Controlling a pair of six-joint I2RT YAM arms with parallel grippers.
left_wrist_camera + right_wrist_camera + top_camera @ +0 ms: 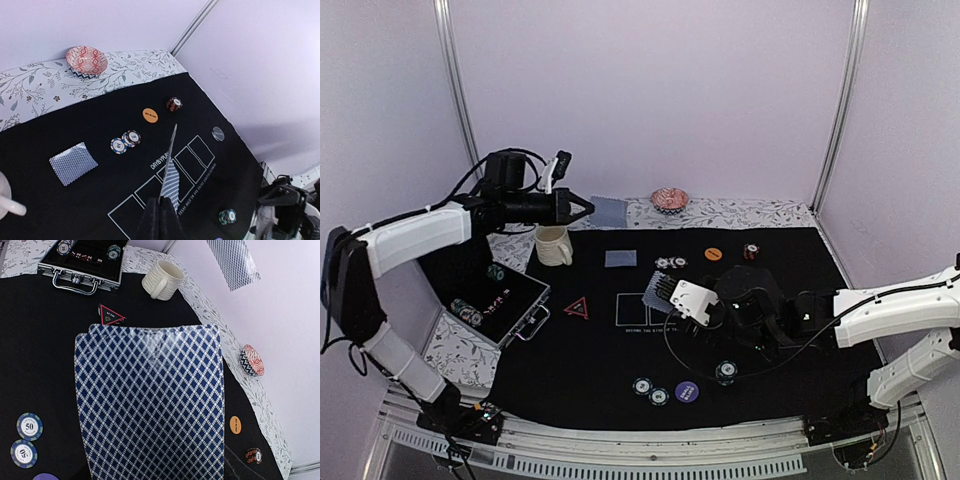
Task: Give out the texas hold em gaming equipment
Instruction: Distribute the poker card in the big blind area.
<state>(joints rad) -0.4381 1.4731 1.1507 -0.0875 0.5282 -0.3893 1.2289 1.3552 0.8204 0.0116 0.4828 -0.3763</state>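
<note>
Our left gripper (578, 208) pinches one card (609, 211) aloft near the mug (553, 245); our right gripper (675, 297) clamps the deck (150, 400) over the mat (600, 350). That thin edge grip may let the card slip.

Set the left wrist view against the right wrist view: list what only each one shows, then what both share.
Only the left wrist view: the face-down card pile, the printed card boxes and a chip pair. Only the right wrist view: the metal case, the red-outlined triangle and a close-up card filling the frame. Both: the pink dish, orange button, red-black chip stack, and the raised card pinched in the left hand.
</note>
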